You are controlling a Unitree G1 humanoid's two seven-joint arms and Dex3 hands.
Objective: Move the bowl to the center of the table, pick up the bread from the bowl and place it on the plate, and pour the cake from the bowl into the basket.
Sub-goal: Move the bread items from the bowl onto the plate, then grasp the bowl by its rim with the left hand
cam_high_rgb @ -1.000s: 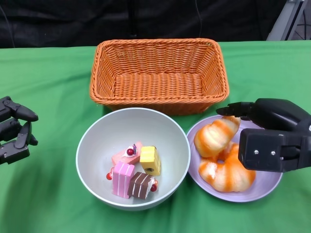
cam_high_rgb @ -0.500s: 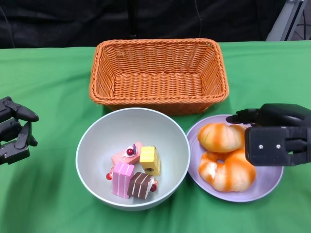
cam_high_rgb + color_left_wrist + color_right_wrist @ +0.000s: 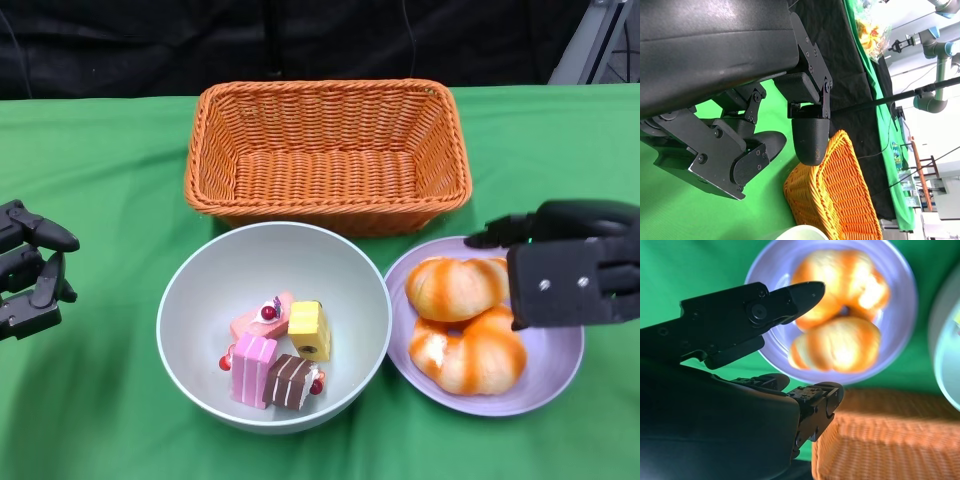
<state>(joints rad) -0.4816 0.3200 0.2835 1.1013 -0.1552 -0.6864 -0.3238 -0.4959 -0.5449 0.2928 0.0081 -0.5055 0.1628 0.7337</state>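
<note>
The pale bowl (image 3: 262, 258) sits in front of the basket and holds several small cake pieces (image 3: 276, 352). Right of it, the lilac plate (image 3: 546, 386) carries two orange bread rolls (image 3: 455, 288) (image 3: 476, 356), lying one behind the other. My right hand (image 3: 572, 270) hovers over the plate's right side, fingers apart, holding nothing. The right wrist view shows the same rolls (image 3: 840, 347) on the plate (image 3: 903, 325) past my spread fingers (image 3: 790, 297). My left hand (image 3: 30, 270) hangs at the table's left edge, closed and apart from the bowl.
The orange wicker basket (image 3: 325, 92) stands behind the bowl and plate, with nothing in it. It also shows in the left wrist view as the basket (image 3: 840, 195), beyond my left hand (image 3: 740, 100). Green cloth covers the table.
My right hand has let go of the rear bread roll, which now lies flat on the plate, and has drawn back to the right. The left hand has not moved.
</note>
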